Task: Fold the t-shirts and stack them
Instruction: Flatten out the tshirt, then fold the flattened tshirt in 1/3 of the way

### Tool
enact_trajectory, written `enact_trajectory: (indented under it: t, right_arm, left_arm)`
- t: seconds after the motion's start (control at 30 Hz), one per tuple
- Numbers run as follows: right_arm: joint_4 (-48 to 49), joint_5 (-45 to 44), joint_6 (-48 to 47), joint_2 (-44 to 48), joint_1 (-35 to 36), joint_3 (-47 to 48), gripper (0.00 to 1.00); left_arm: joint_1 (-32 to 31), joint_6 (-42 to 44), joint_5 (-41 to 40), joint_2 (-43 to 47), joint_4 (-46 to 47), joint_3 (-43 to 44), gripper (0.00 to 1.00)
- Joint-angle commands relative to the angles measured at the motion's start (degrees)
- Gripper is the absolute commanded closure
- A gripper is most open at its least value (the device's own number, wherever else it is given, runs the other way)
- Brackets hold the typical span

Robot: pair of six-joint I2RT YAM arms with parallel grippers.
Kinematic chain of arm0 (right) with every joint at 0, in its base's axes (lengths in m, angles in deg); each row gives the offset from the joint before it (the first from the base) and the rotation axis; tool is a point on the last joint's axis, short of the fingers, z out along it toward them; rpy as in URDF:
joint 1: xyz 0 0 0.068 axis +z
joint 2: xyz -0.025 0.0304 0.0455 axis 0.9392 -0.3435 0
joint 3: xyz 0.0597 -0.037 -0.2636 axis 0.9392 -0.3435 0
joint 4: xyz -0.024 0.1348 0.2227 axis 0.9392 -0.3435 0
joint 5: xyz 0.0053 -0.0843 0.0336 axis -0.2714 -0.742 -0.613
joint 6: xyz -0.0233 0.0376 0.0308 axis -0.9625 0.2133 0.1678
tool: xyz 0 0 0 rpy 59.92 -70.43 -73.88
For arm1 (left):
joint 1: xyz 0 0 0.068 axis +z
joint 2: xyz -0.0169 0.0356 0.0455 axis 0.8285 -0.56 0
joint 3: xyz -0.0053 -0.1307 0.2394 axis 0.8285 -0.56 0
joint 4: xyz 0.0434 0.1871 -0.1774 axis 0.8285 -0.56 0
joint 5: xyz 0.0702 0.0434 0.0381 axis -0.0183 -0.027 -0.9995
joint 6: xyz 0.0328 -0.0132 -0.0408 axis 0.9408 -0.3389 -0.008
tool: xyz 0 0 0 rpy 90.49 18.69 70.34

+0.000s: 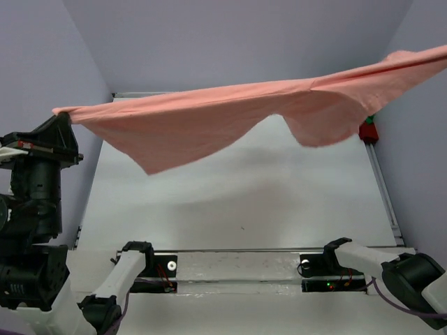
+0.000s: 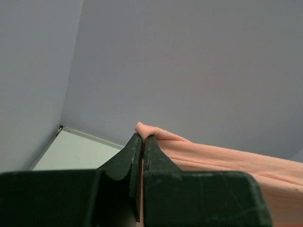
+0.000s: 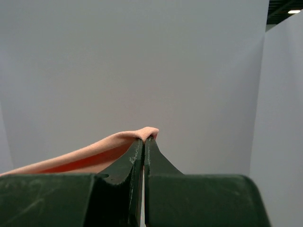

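The white bench (image 1: 230, 202) takes the middle of the top view. Above the bench, and clear of its surface, the salmon pink t-shirt (image 1: 209, 122) is stretched in the air. It reaches from over the left edge of the bench to past its right side, and it is higher at the right. The upper edge of the cloth is pulled tight. The lower part hangs down in two loose lobes: the bigger one is over the left half of the bench and the smaller one is over its far right part. The left tool (image 2: 143, 137) is raised above the left edge of the bench, and its two dark fingers are pressed together on a small fold at the corner of the shirt. The right tool (image 3: 144, 138) is outside the top view, beyond the right side of the bench. Its own camera shows its fingers clamped on a pinch of the same pink cloth. Something red and green sits at the far right corner of the bench, partly behind the hanging cloth.
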Motion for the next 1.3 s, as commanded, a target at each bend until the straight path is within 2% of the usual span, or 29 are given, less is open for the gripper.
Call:
enact_trajectory:
  t: [0.0,0.23,0.37,0.47,0.5,0.57,0.63,0.77,0.87,0.93,1.07,1.27]
  right_arm:
    - [0.9,3.4,2.8,-0.4,-0.4,-0.2,1.00]
    - [0.3,3.3,3.4,-3.1,-0.4,1.0,1.00]
    - [2.0,0.3,1.1,-7.4,-0.4,-4.2,1.00]
    - [2.7,-0.5,0.6,-13.2,-0.4,-7.9,1.00]
    - [3.2,-0.6,1.0,-14.7,-0.9,-9.1,1.00]
    - [4.4,3.7,3.6,-18.4,-2.9,-12.0,1.00]
    - [6.9,8.8,6.0,-21.8,-6.3,-17.0,1.00]
    - [8.1,8.8,8.1,-28.0,-7.6,-21.1,1.00]
    - [7.8,8.8,7.6,-34.3,-8.3,-21.4,1.00]
    - [8.1,9.2,7.5,-38.6,-9.6,-21.4,1.00]
    - [7.0,10.6,6.3,-45.3,-10.2,-20.2,1.00]
    - [5.8,16.5,5.5,-51.7,-12.8,-19.1,1.00]
  left_arm:
    - [-1.4,0.7,-5.7,0.8,-1.0,-2.9,1.00]
    - [-2.4,2.7,-8.4,-3.0,-1.6,-0.1,1.00]
    - [-2.4,1.3,-8.8,-11.2,-2.6,-1.5,1.00]
    - [-2.3,-2.1,-8.6,-17.1,0.1,-7.6,1.00]
    - [-2.2,-3.1,-8.9,-18.4,1.3,-12.5,1.00]
    - [-1.4,-5.9,-8.9,-22.8,5.3,-18.9,1.00]
    - [-0.8,-8.0,-8.1,-29.0,5.8,-20.8,1.00]
    - [-0.2,-10.6,-8.9,-39.5,9.4,-24.3,1.00]
    - [0.4,-10.4,-10.5,-50.4,8.6,-21.3,1.00]
    - [0.6,-9.1,-9.4,-58.7,6.5,-15.9,1.00]
    - [1.2,-7.8,-7.9,-68.3,4.6,-7.4,1.00]
    - [2.0,-6.2,-7.9,-73.6,3.6,-3.1,1.00]
